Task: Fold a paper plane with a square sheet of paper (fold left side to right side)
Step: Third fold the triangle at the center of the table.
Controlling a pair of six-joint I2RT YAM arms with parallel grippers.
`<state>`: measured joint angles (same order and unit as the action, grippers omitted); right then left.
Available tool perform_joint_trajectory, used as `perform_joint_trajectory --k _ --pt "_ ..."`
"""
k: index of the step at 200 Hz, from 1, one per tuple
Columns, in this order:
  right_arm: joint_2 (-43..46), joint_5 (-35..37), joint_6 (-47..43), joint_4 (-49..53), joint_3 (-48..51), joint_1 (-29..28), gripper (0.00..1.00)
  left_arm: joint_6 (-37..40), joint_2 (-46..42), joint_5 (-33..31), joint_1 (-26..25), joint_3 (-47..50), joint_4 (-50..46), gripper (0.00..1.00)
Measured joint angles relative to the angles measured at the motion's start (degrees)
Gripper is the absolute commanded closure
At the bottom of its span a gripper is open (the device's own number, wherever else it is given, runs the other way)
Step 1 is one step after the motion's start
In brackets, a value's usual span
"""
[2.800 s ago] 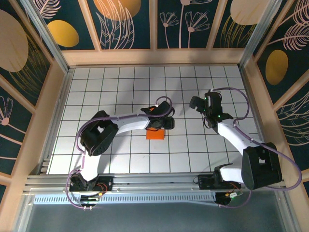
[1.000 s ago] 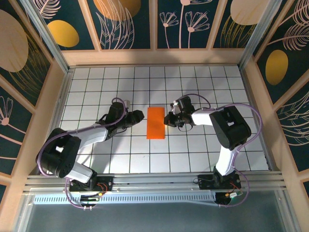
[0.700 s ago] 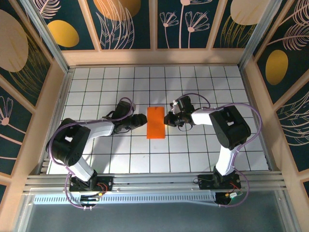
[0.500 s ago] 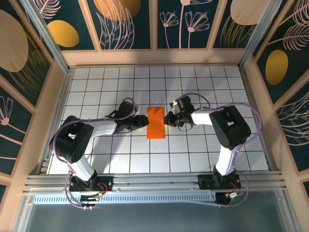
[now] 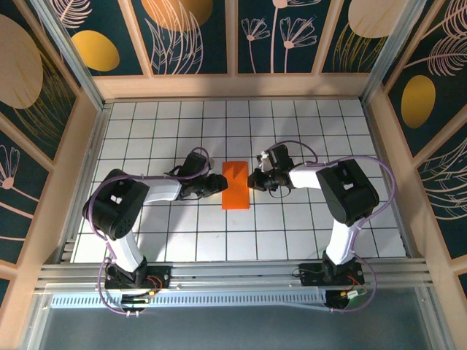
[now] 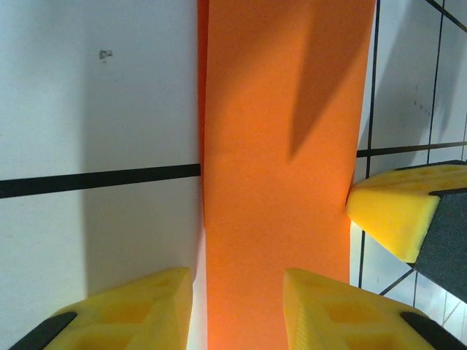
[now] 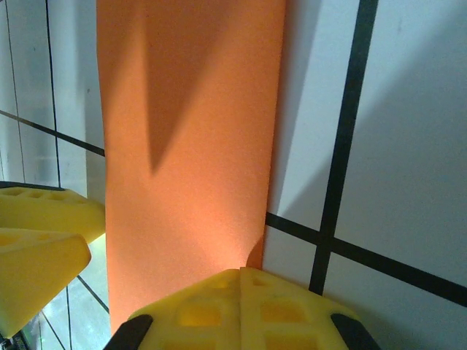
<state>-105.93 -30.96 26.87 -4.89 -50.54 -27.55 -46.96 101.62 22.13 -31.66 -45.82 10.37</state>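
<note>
The square sheet of paper (image 5: 235, 185) lies flat on the grid table as a bright orange upright rectangle, folded in half. My left gripper (image 5: 214, 184) is at its left long edge, open. In the left wrist view one fingertip (image 6: 124, 313) is over bare table and the other over the paper (image 6: 281, 146), with the edge between them. My right gripper (image 5: 252, 180) is shut, its joined tips (image 7: 241, 306) resting on the paper's (image 7: 190, 131) right edge. Each wrist view catches the other gripper's yellow fingers (image 6: 390, 211) (image 7: 36, 248) across the sheet.
The white grid table (image 5: 182, 131) is fenced by wooden walls (image 5: 233, 85) at the back and both sides. The left arm (image 5: 117, 208) reaches in low from the left, the right arm (image 5: 343, 189) from the right.
The left gripper has moved left to the paper's left edge and its jaws have narrowed. The right gripper has come across and down to the paper and shut; the paper has stayed in place.
</note>
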Motion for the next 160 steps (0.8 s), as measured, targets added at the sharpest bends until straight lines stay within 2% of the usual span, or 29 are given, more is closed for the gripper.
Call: perform_joint_trajectory --k 96,131,160 --pt "0.0 0.0 0.0 0.0 0.0 0.0 1.0 -2.16 1.03 1.86 -0.61 0.02 3.34 0.62" --pt "0.0 0.02 0.0 0.0 0.0 0.0 1.0 -3.04 1.03 1.84 -0.61 0.07 3.65 0.72" --pt "0.0 0.02 -0.04 0.0 0.0 0.0 1.0 -3.56 1.03 1.62 -0.61 0.24 4.02 0.85"
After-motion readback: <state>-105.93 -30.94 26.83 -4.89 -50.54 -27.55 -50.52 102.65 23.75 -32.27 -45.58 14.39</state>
